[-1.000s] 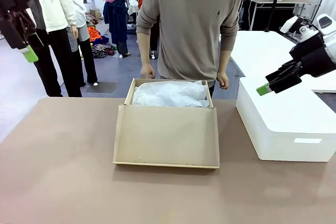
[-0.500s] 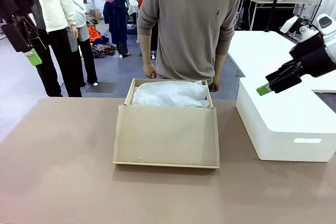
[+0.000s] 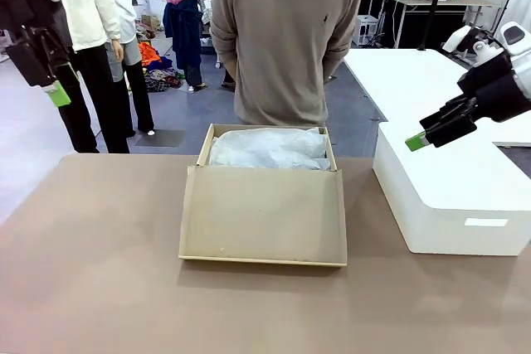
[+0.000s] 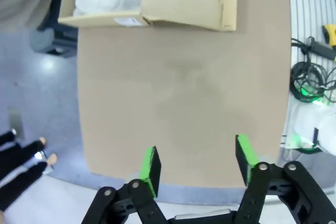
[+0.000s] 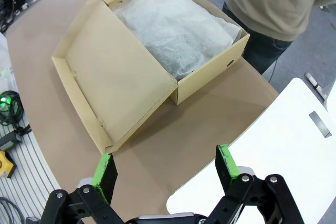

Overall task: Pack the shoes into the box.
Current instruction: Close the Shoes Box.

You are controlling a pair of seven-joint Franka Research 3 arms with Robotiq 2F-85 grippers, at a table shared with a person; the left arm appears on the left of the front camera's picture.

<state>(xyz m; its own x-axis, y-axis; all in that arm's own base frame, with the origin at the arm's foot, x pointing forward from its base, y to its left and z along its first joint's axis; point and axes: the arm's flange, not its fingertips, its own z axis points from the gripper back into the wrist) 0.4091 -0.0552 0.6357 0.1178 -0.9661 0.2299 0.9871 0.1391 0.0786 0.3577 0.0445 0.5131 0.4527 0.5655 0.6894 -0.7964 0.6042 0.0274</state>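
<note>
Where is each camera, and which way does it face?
Front view: on the robot's side, facing the person across the table; left gripper and right gripper raised.
Left wrist view: high, looking down over the table's edge; its open gripper below.
Right wrist view: looking down past the white box's corner; its open gripper below.
All three share the box.

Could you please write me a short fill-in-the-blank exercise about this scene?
The tissue paper lining the tan shoebox is ___. The larger white box stands on the shoebox's ___ in the front view. The left gripper and right gripper both have their jaws ___. The person stands at the table's ___ side.
Missing words: white; right; open; far.
</note>
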